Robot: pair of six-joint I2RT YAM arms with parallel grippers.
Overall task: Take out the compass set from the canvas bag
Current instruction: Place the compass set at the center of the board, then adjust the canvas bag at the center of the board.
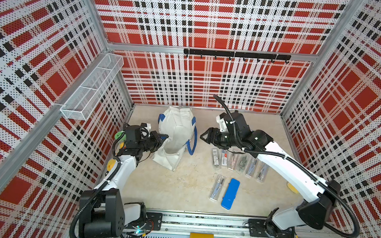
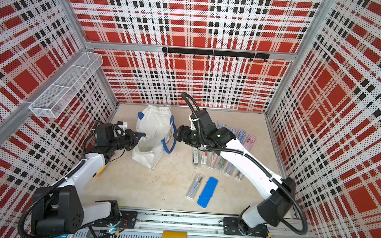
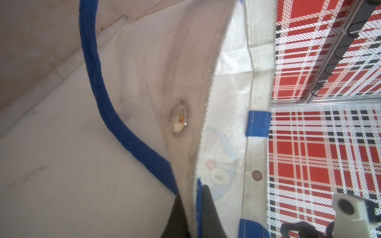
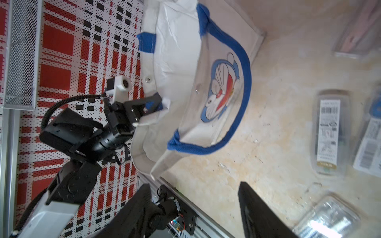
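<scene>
The left arm (image 1: pixel 125 165) and right arm (image 1: pixel 291 171) have glossy white links between chunky black joint housings. A ribbed black hose (image 4: pixel 52 106) runs along each. The left gripper (image 1: pixel 165 136) and right gripper (image 1: pixel 203 137) are black with tapered fingers (image 4: pixel 253 206); a small white camera (image 4: pixel 122 84) sits behind each.

Left gripper (image 1: pixel 164 136): jaws pinched together on the near rim of the canvas bag (image 1: pixel 176 132), holding its mouth open. The bag stands on the table (image 1: pixel 175 192), between the two grippers. Right gripper (image 1: pixel 203 136): off the bag's far side, near a blue handle (image 1: pixel 194 139), not touching, carrying nothing. Under this arm's wrist lies a row of clear cases (image 1: pixel 239 164). Further back toward its base, a blue case (image 1: pixel 230 193) lies just beside one more clear case (image 1: pixel 217 187).
</scene>
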